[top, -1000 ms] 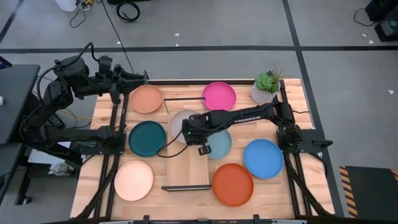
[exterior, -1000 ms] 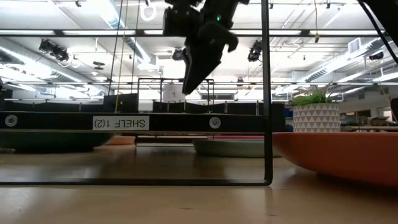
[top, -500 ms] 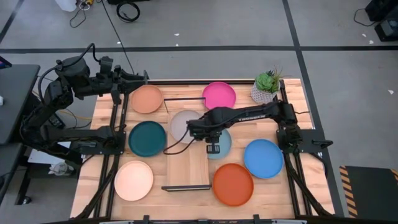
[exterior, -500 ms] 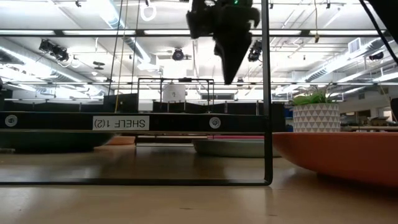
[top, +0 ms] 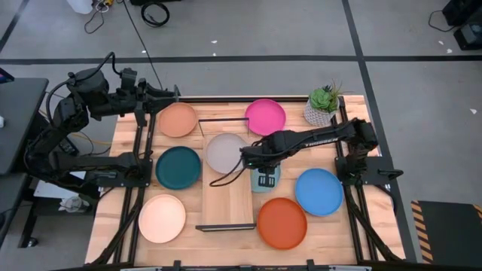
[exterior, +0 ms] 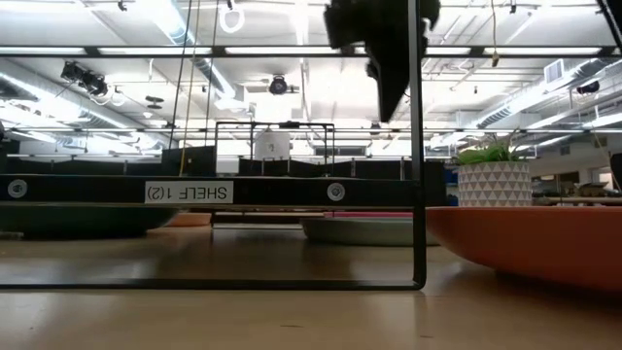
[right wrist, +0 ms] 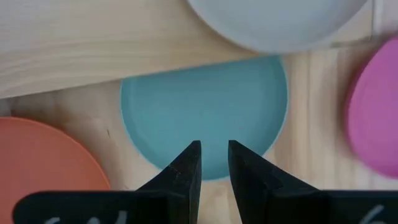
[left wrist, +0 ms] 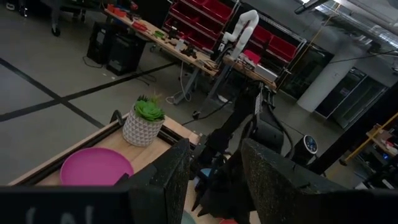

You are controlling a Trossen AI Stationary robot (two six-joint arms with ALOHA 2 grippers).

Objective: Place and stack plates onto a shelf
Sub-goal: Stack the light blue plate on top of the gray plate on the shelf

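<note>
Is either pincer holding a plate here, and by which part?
Neither. The right pincer hovers empty above the light blue plate; the left pincer is open and empty.

Two black jointed arms, black cabling, white lettering on right arm (top: 316, 138)

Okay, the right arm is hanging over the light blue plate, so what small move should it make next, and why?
Probably move sideways toward the orange plate. The right gripper hovers above the light blue plate, holding nothing, and only the grey plate sits on the shelf.
</note>
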